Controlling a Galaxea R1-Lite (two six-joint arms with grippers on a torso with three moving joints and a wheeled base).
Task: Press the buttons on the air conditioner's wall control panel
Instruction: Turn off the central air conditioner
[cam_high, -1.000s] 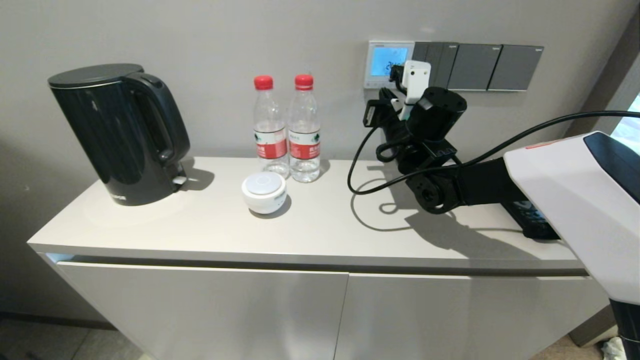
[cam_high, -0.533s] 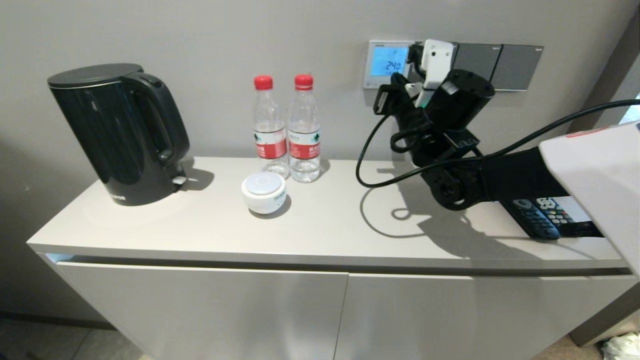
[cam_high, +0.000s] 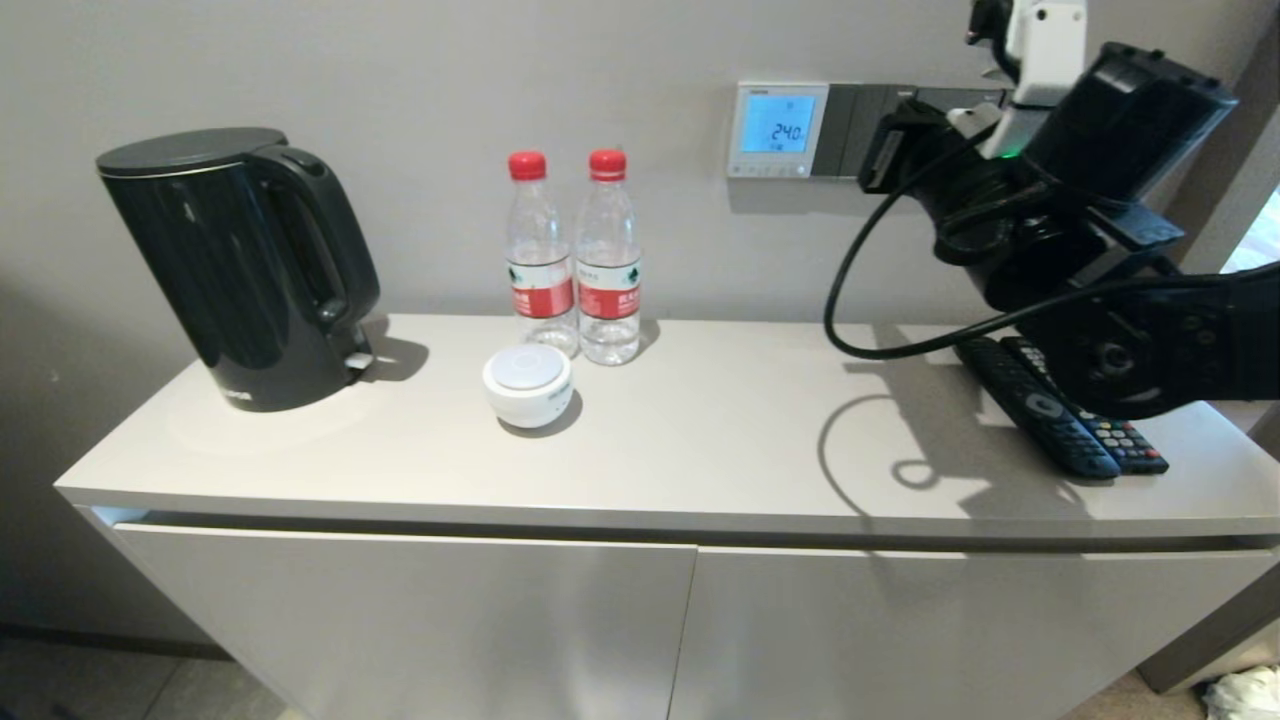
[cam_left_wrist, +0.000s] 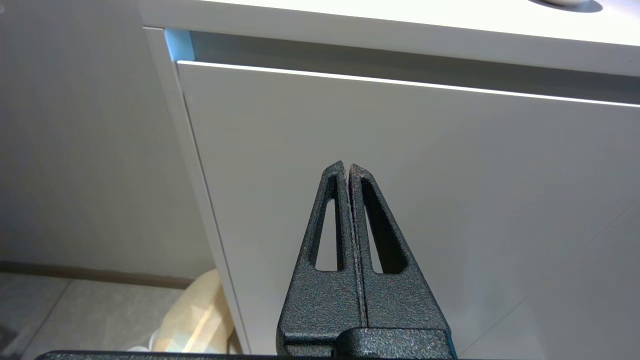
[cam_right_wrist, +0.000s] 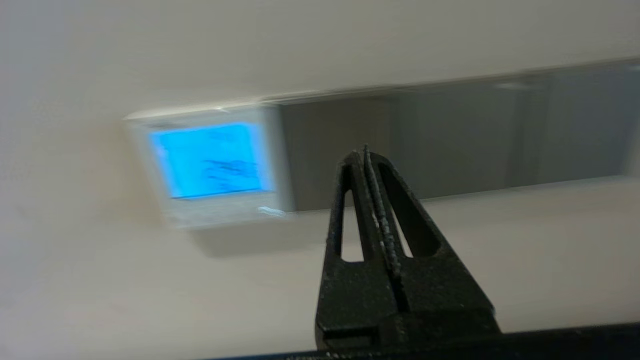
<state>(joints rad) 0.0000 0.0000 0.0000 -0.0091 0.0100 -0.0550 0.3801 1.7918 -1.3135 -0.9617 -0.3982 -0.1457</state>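
The air conditioner's wall control panel (cam_high: 778, 128) is a white-framed thermostat on the wall, its blue screen reading 24.0. The buttons (cam_high: 768, 171) run along its lower edge, uncovered. In the right wrist view the panel (cam_right_wrist: 210, 160) is blurred and the buttons (cam_right_wrist: 220, 214) show only as a pale strip. My right gripper (cam_right_wrist: 364, 150) is shut and empty. It points at the dark switch plates (cam_right_wrist: 450, 140) to the panel's right, apart from the wall. My right arm's wrist (cam_high: 1080, 150) is raised at the upper right. My left gripper (cam_left_wrist: 347, 165) is shut and parked low before the cabinet door.
On the cabinet top (cam_high: 700, 440) stand a black kettle (cam_high: 240, 260), two water bottles (cam_high: 540, 250) (cam_high: 608, 250), a white round device (cam_high: 528, 385) and two remotes (cam_high: 1040, 405) (cam_high: 1115, 425). A black cable (cam_high: 850, 310) loops down from the right wrist.
My right arm has swung right and up, away from the thermostat. The screen and buttons it covered now show, and so do the remotes. The left arm has not visibly moved.
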